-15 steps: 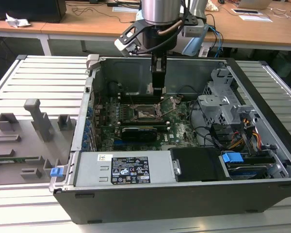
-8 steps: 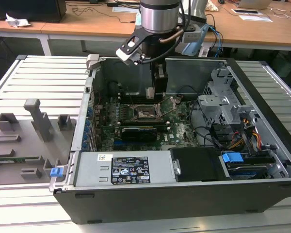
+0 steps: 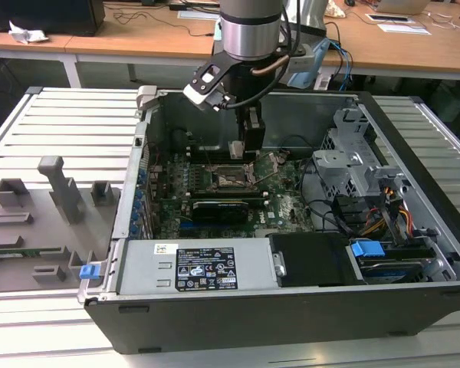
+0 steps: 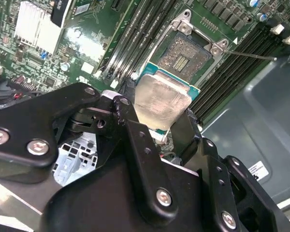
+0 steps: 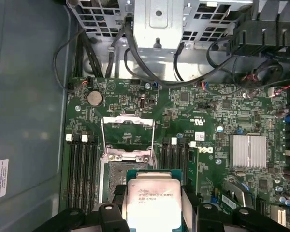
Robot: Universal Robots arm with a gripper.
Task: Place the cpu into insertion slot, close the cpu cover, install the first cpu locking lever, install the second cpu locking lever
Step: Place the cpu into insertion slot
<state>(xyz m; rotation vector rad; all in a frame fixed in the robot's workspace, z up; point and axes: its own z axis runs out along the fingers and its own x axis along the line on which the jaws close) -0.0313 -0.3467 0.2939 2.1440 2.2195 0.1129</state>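
Gripper [image 4: 159, 116]: clamped on the cpu [image 4: 160, 99], with a black finger pressed to each of two opposite edges.
Cpu: held in the air near the insertion slot [image 4: 186, 52], not seated.
Exterior view: inside the open computer case [image 3: 291, 314], the insertion slot lies at six o'clock of the cpu.
First wrist view: the cpu cover [image 5: 128, 155] stands swung open.
Second wrist view: the socket's bare contacts.

We see the black gripper [image 4: 157, 118] clamped on the chip [image 4: 162, 99] from two sides. The chip's dull silver top faces us, with a green edge showing. Just beyond it lies the socket [image 4: 186, 53], uncovered and dark inside its silver rim. Long black memory slots [image 4: 135, 34] flank it on the green board [image 4: 94, 19].
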